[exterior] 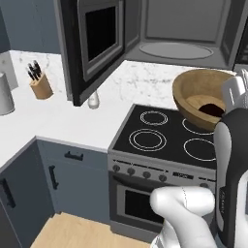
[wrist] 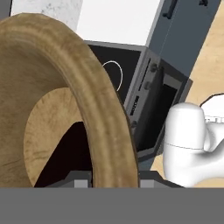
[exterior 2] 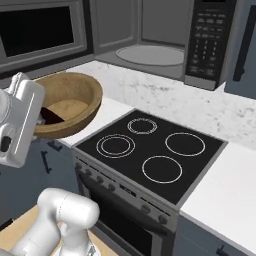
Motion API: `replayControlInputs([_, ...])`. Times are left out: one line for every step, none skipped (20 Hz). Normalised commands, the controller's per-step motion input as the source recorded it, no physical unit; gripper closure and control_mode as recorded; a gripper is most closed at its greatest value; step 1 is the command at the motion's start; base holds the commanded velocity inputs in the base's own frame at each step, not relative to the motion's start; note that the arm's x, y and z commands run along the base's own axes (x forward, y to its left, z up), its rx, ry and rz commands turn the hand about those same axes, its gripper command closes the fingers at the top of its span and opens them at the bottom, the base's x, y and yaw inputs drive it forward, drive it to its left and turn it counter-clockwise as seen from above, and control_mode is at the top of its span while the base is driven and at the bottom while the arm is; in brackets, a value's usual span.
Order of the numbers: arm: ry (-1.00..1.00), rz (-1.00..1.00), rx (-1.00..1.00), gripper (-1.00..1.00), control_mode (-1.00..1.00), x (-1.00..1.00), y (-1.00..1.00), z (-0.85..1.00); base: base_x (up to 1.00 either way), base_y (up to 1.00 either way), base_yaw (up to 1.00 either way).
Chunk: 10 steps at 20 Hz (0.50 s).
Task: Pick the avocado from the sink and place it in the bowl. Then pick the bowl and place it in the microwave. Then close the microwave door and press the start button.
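White rounded arm (exterior: 186, 206), dark joints

A black cooktop (exterior: 167, 133) with four white-ringed burners sits in the middle of the left base view, set into a white marbled bench (exterior: 63, 118), and below it an oven (exterior: 145, 193) shows a row of round knobs (exterior: 138, 173) above a dark window. At the upper left of that view a wooden knife block (exterior: 40, 86) with dark handles stands on the bench near a grey cylinder (exterior: 5, 94) at the frame's left edge, and a small pale shaker (exterior: 93, 100) stands right of the block. Dark blue cabinets (exterior: 68, 181) with black bar handles fill the lower left above a light wooden floor (exterior: 72, 235).
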Motion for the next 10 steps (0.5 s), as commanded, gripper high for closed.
replayControlInputs([0.00,0.00,0.00,1.00,1.00,0.00,0.00,0.00,-0.08,-0.48,0.27])
replayControlInputs([0.00,0.00,0.00,1.00,1.00,0.00,0.00,0.00,-0.04,-0.56,0.27])
replayControlInputs([0.00,0.00,0.00,1.00,1.00,0.00,0.00,0.00,-0.06,-0.53,0.25])
replayControlInputs([0.00,0.00,0.00,1.00,1.00,0.00,0.00,0.00,-0.04,-0.54,0.25])
replayControlInputs([0.00,0.00,0.00,1.00,1.00,0.00,0.00,0.00,0.00,-0.39,0.21])
replayControlInputs([0.00,0.00,0.00,1.00,1.00,0.00,0.00,0.00,0.00,-0.25,0.19])
replayControlInputs([0.00,0.00,0.00,1.00,1.00,0.00,0.00,0.00,0.00,-0.16,0.20])
replayControlInputs([0.00,0.00,0.00,1.00,1.00,0.00,0.00,0.00,0.00,-0.29,0.22])
replayControlInputs([0.00,0.00,0.00,1.00,1.00,0.00,0.00,0.00,0.00,-0.49,0.23])
replayControlInputs([0.00,0.00,0.00,1.00,1.00,0.00,0.00,0.00,0.00,-0.54,0.21])
